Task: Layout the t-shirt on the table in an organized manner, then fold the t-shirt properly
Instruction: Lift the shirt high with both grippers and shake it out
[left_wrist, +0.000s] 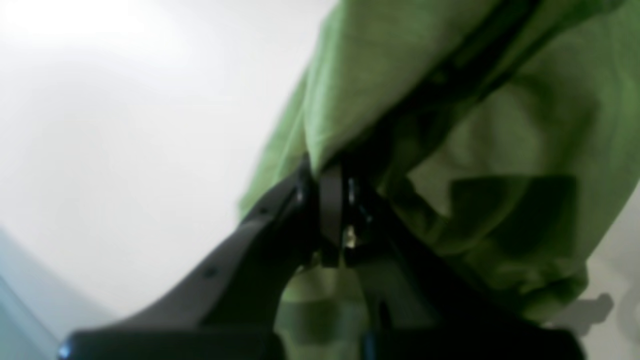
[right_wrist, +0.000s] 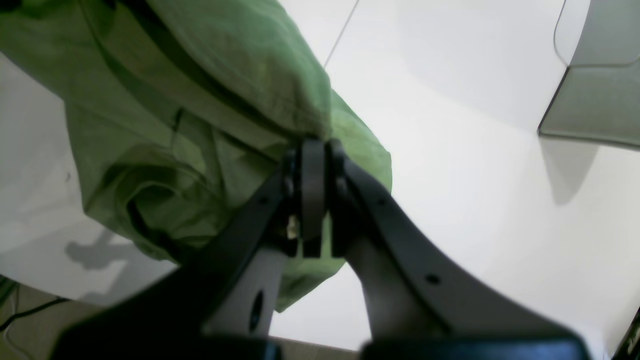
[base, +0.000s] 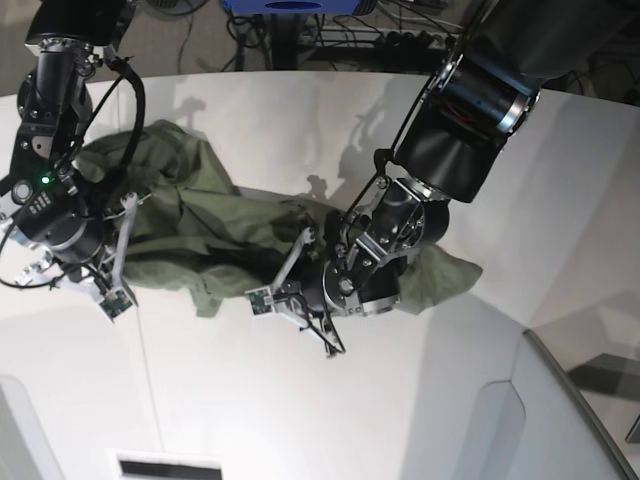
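White and very broad, the table (base: 300, 400) fills nearly every view, smooth and bare apart from one thin dark seam, with a grey angled panel (right_wrist: 595, 100) off to one side and cables on the floor beyond its curved far edge. Across its middle lies the t-shirt (base: 200, 225), an olive-green heap stretched between the two arms, bunched and creased rather than spread flat, with a loose flap spilling out past the left arm. It looks light, soft and limp, so I judge it will sag and drag wherever it is not supported, and a pinch on a single layer at an edge or hem should hold better than a grab at the bulk. The right gripper (right_wrist: 312, 150) is pressed together on a fold of the cloth, which hangs away from its tips. The left gripper (left_wrist: 332, 180) is likewise closed, pinching a ridge of the fabric in a blurred wrist view. No box, bin or other container shows anywhere, so nothing is held inside anything.
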